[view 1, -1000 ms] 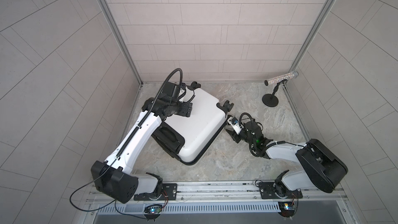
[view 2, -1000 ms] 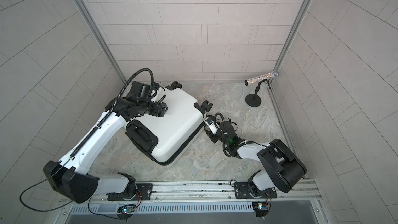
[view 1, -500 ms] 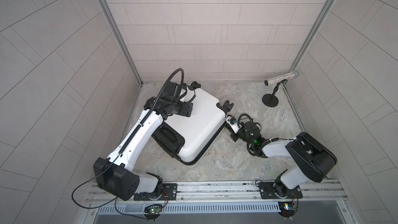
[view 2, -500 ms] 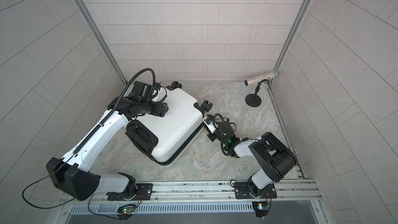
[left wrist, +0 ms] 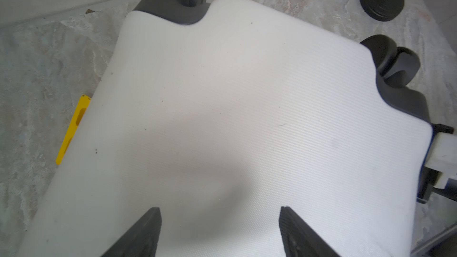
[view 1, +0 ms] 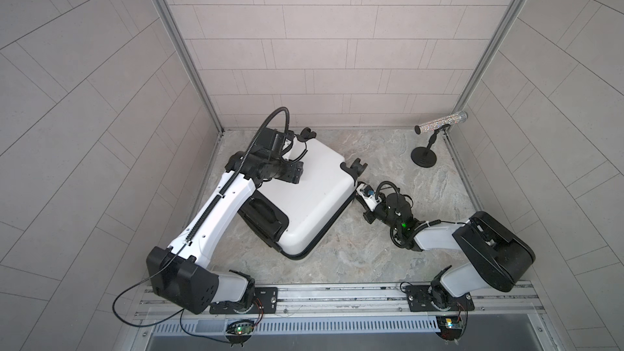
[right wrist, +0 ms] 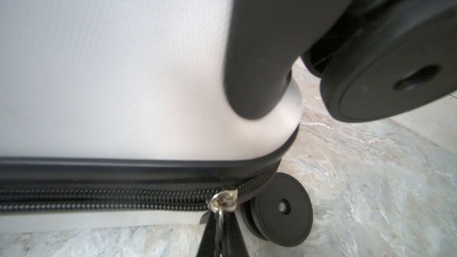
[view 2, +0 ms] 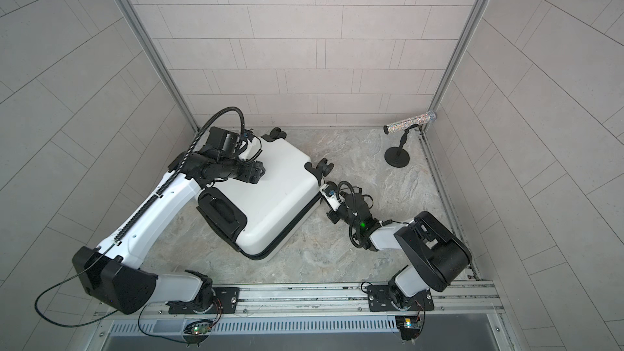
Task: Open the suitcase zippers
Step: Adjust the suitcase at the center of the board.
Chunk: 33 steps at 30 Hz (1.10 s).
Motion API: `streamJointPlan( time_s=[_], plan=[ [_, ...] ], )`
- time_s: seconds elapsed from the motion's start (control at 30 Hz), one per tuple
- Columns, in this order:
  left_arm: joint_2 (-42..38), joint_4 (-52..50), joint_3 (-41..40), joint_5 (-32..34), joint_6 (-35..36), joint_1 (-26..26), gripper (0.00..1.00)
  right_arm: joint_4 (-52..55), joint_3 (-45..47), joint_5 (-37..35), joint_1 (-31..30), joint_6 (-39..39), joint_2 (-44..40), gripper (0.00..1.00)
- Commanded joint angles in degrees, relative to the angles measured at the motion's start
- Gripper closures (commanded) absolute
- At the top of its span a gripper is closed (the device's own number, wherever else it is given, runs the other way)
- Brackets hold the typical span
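Small white hard-shell suitcase [view 1: 314, 197] lies flat on grey marbled floor [view 1: 388, 251], angled, toward back left corner, black wheels pointing back.

Left arm reaches long from front rail, wrist bent across shell. Left gripper [left wrist: 217, 231] fingers spread wide over white top; contact unclear.

Right arm folded low, forearm near floor. Right gripper [right wrist: 221, 233] pinched together on silver zipper pull [right wrist: 222, 203] of black zippers [right wrist: 111, 197], at seam by wheel corner.

Suitcase's left edge close to wall. Bare floor right and front. Black round-base stand with glittery tube [view 1: 423, 157] in back right corner.
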<state>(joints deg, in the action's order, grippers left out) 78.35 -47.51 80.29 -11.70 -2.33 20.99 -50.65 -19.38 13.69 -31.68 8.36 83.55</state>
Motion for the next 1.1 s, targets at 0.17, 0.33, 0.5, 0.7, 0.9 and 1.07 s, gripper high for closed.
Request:
streamJointPlan(
  time_s=[0.17, 0.33, 0.5, 0.7, 0.9, 1.07],
  plan=[
    [2.59, 3.46, 5.08, -5.77, 3.7, 7.94, 0.2, 3.02, 0.92, 1.07, -10.49, 4.37, -13.82, 1.0],
    [6.81, 3.56, 9.31, -5.98, 5.84, 14.15, 0.21, 0.05, 2.93, -2.98, -12.25, 2.85, -18.72, 1.0],
    [11.84, 3.65, 12.66, -5.75, 5.46, 19.95, 0.21, -2.52, 4.08, -6.29, -13.81, 2.45, -20.54, 1.0],
    [18.28, -0.87, 20.02, -2.1, 7.3, 25.9, 0.2, -4.63, 4.27, -7.28, -15.62, 2.7, -19.14, 1.0],
    [25.06, -6.87, 27.62, 5.0, 6.65, 28.36, 0.19, -4.02, 4.08, -6.95, -16.56, 2.92, -18.77, 1.0],
    [30.35, -13.6, 34.37, 7.15, 7.71, 29.56, 0.19, -3.4, 4.08, -7.45, -16.92, 3.15, -19.23, 1.0]
  ],
)
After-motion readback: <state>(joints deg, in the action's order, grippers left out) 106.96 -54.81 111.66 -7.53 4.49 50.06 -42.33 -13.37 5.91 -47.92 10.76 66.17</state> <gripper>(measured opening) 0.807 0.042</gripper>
